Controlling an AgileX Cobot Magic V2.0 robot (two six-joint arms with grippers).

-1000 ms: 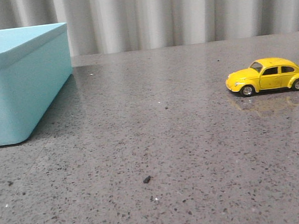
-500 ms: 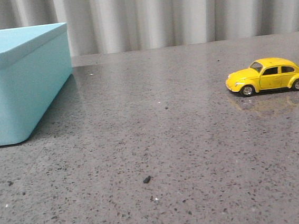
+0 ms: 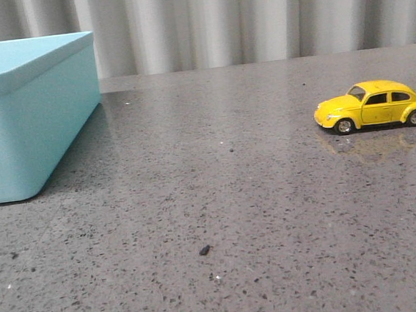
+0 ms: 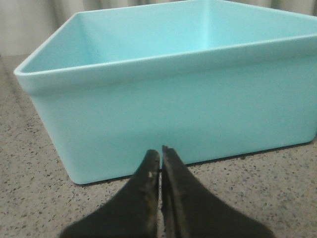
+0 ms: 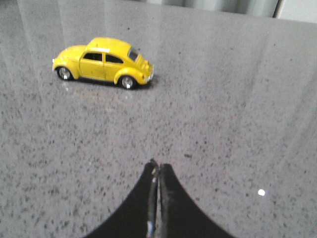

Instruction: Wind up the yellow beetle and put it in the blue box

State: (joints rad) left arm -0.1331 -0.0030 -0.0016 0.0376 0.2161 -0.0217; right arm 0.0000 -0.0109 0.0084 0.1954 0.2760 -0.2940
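The yellow beetle (image 3: 373, 105) stands on its wheels at the right of the grey speckled table, side-on, nose to the left. The right wrist view also shows the beetle (image 5: 102, 62), well beyond my right gripper (image 5: 158, 165), which is shut and empty above bare table. The blue box (image 3: 19, 108) sits at the left edge of the front view, open-topped. In the left wrist view, the blue box (image 4: 173, 94) fills the picture, empty inside, and my left gripper (image 4: 160, 150) is shut with nothing in it, just short of the box's near wall. Neither gripper shows in the front view.
The grey speckled table (image 3: 219, 199) stretches between box and car, with a small dark crumb (image 3: 204, 250) near the front. A pleated grey curtain (image 3: 253, 15) closes off the back edge.
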